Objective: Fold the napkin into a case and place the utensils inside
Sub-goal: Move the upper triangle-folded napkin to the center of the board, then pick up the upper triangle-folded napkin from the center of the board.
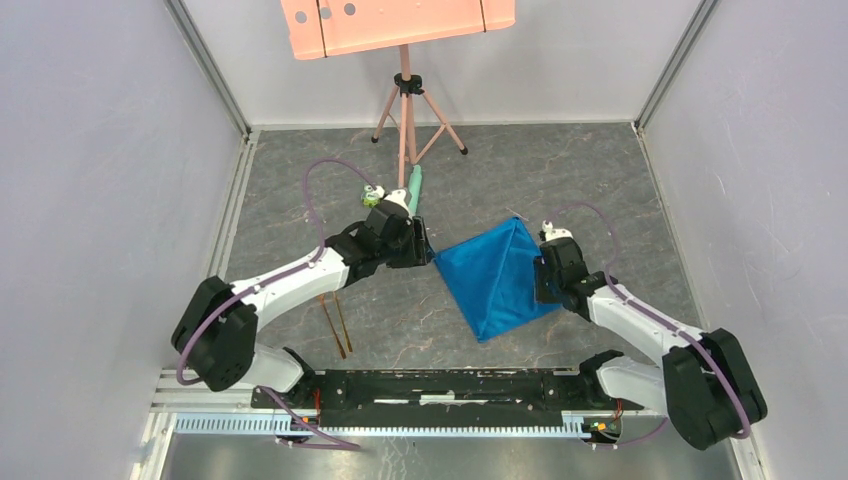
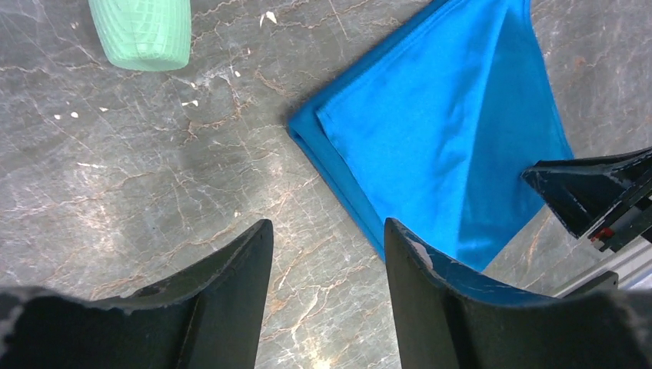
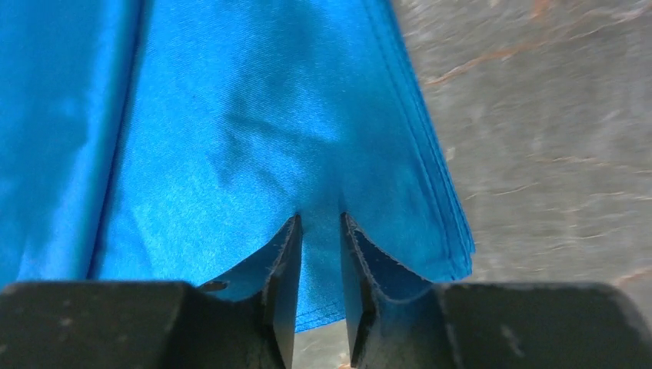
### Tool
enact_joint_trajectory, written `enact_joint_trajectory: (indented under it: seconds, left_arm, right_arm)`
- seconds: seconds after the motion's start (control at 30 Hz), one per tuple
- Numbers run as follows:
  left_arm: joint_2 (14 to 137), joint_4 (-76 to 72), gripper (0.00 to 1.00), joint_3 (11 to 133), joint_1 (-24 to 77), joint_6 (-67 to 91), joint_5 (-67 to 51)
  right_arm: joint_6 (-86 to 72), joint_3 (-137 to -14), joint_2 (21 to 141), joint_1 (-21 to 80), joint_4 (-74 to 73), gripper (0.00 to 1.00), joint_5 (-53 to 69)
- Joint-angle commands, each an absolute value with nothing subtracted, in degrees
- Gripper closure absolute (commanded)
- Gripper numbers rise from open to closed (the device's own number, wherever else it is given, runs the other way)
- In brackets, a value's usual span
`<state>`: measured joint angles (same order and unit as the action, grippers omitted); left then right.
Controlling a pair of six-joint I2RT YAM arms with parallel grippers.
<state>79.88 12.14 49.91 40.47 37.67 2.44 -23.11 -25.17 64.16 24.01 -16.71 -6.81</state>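
Grey marble-look table top (image 1: 580,170), veined pale and rust, dotted with a few white specks near the pale green tube (image 1: 414,186). Boxed in on the left, right and far sides by plain white walls (image 1: 100,150), with metal rails (image 1: 215,75) running up the far corners. At the far side, a pink board (image 1: 400,20) on a pink tripod (image 1: 405,110), feet on the table. Along the near edge, a black base rail (image 1: 430,385) carrying both arms.

Right of centre, the bright blue napkin (image 1: 498,280), folded flat into a kite shape, one point far and one near, with layered edges showing along its left side. Just beside its left corner, over bare table, the left gripper (image 2: 327,227): jaws spread, nothing between them. At the napkin's right edge, the right gripper (image 3: 319,219): fingers (image 3: 284,261) drawn close with a narrow slit left, tips down on the cloth. Cannot tell whether a fold is pinched.

Near left, beside the left arm, the gold utensils (image 1: 336,325), side by side on the table, well apart from the napkin. Just left of the tube, a small green toy (image 1: 372,196).
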Motion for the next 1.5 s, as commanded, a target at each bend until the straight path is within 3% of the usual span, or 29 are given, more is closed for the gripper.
enact_joint_trajectory:
  seconds: [0.0, 0.13, 0.23, 0.43, 0.87, 1.27, 1.47]
  left_arm:
    - [83.6, 13.4, 0.37, 54.3, 41.2, 44.8, 2.9]
    - [88.0, 16.2, 0.46, 57.3, 43.5, 52.2, 4.5]
    - [90.1, 16.4, 0.47, 57.4, 44.2, 58.8, 4.6]
    - [95.7, 19.2, 0.43, 60.4, 44.2, 61.9, 4.6]
    - [104.5, 22.5, 0.46, 67.0, 43.3, 63.8, 9.6]
    - [107.7, 24.2, 0.55, 68.0, 43.0, 64.9, 12.0]
    - [108.8, 23.8, 0.64, 67.8, 42.9, 64.2, 12.2]
  right_arm:
    - [-15.7, -29.7, 67.2, 22.9, -16.8, 0.67, -14.8]
    - [-11.1, -35.9, 66.4, 25.3, -16.9, 0.52, -3.9]
    - [-8.1, -36.1, 64.0, 28.4, -15.9, 0.44, 3.7]
    - [-9.3, -33.8, 64.7, 34.2, -12.9, 0.44, 11.8]
    - [-10.9, -32.2, 68.1, 48.0, -8.8, 0.44, 4.1]
    - [-13.1, -31.0, 69.5, 54.2, -6.4, 0.43, -2.2]
    - [-12.4, -32.9, 72.5, 60.3, -9.6, 0.41, -11.1]
